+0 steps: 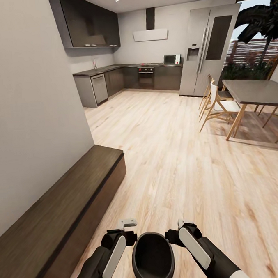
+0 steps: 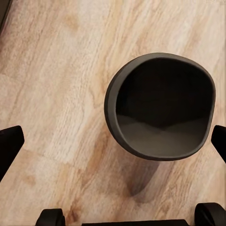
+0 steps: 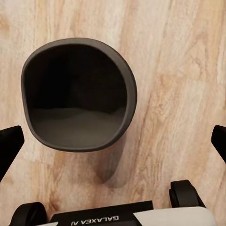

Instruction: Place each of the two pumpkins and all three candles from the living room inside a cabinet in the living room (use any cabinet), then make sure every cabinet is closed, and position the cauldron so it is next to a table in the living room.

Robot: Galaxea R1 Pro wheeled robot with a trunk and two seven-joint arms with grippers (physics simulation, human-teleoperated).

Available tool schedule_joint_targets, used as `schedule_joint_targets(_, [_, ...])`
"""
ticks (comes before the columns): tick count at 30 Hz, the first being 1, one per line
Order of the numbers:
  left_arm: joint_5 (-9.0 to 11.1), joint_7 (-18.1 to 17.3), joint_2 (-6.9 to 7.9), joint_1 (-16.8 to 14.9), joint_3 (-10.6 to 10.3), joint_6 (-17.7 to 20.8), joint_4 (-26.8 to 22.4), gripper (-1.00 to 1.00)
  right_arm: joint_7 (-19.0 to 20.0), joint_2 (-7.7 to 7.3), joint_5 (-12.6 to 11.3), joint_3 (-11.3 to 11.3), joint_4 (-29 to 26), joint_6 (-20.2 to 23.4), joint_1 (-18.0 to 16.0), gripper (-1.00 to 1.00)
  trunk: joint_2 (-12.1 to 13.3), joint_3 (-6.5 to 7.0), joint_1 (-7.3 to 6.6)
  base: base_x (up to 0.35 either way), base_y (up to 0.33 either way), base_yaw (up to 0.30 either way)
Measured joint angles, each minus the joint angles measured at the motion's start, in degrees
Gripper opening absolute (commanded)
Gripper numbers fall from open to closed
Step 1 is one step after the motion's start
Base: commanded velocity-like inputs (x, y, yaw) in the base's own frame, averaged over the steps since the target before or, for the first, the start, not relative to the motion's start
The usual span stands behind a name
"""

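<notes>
Low in the head view, at six o'clock, the black cauldron (image 1: 153, 259) stood between the robot's two arms on the pale wood floor (image 1: 177, 153), its wide mouth facing up and its inside empty. The left gripper (image 1: 127, 230) sat just beside the pot's rim at about ten o'clock from it, and the right gripper (image 1: 182, 229) at about two o'clock. From this camera it could not be told whether either one actually touched the pot.

Seen from the left wrist camera, the cauldron (image 2: 160, 106) appeared on bare floorboards, casting a shadow on the planks, while the dark fingertips (image 2: 9, 146) stood wide apart at the frame's edges with nothing between them. The right wrist camera gave the matching picture: the cauldron (image 3: 77, 94) on the wood, fingertips (image 3: 9, 148) spread wide and closed on nothing.

The long, low dark brown cabinet (image 1: 57, 214) ran along the wall from eight o'clock toward ten o'clock of the pot, its fronts shut. Farther off, at two o'clock, a grey-topped dining table (image 1: 255, 91) stood with pale wooden chairs (image 1: 219, 105), well apart from the pot. A grey kitchen (image 1: 131, 75) and a tall refrigerator (image 1: 207, 48) filled the far wall near twelve o'clock.
</notes>
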Motion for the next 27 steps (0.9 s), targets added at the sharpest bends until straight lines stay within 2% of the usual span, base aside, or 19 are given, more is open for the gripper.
schedule_joint_targets(3, [0.0, 0.0, -0.11, 0.0, 0.7, -0.1, 0.1, 1.0, 0.1, 0.02, 0.0, 0.4, -0.1, 0.1, 0.0, 1.0, -1.2, -0.54, 0.66, 0.0, 0.0, 0.0])
schedule_joint_targets(6, [0.0, 0.0, -0.1, 0.0, 2.4, -0.1, 0.1, 1.0, 0.0, 0.14, 0.0, 2.3, 0.0, 0.3, 0.0, 1.0, -2.4, -1.08, 1.32, 0.0, 0.0, 0.0])
schedule_joint_targets(8, [0.0, 0.0, 0.01, 0.0, 4.2, -0.1, 0.2, 1.0, 0.1, 0.24, 0.0, 3.1, 0.1, 0.3, 0.0, 1.0, -3.2, -1.44, 1.76, 0.0, 0.0, 0.0])
schedule_joint_targets(10, [-0.1, 0.0, 0.05, 0.0, 6.9, -0.1, 0.8, 1.0, 0.1, 0.28, 0.1, 3.4, 0.3, 0.3, 0.0, 1.0, -4.0, -1.8, 2.2, 0.0, 0.0, 0.0])
schedule_joint_targets(14, [-0.2, 1.0, -0.07, 0.0, 9.1, -0.1, 2.1, 1.0, 0.1, 0.5, 0.0, 3.7, 0.4, 0.2, 0.0, 1.0, -5.6, -2.51, 3.08, 0.0, 0.0, 0.0])
schedule_joint_targets(19, [0.3, 3.5, -0.54, 0.0, 9.7, -0.5, 2.6, 1.0, 0.1, 3.38, 0.4, 3.9, 1.4, 0.3, 0.0, 1.0, -7.6, -3.41, 4.17, 0.0, 0.0, 0.0])
schedule_joint_targets(21, [0.3, 3.7, -0.67, 0.0, 9.8, -0.6, 2.9, 1.0, 0.1, 4.35, 1.7, 4.0, 1.9, 0.3, 0.0, 1.0, -8.4, -3.77, 4.61, 0.0, 0.0, 0.0])
schedule_joint_targets(24, [0.3, 3.9, -0.74, 0.0, 9.8, -2.1, 4.0, 1.0, 0.1, 4.89, 4.3, 4.1, 2.1, 0.3, 0.0, 1.0, -9.6, -4.31, 5.27, 0.0, 0.0, 0.0])
schedule_joint_targets(27, [0.3, 3.9, -0.76, 0.0, 9.8, -4.4, 5.2, 1.0, 0.1, 4.99, 5.1, 4.0, 2.1, 0.3, 0.0, 1.0, -10.8, -4.85, 5.93, 0.0, 0.0, 0.0])
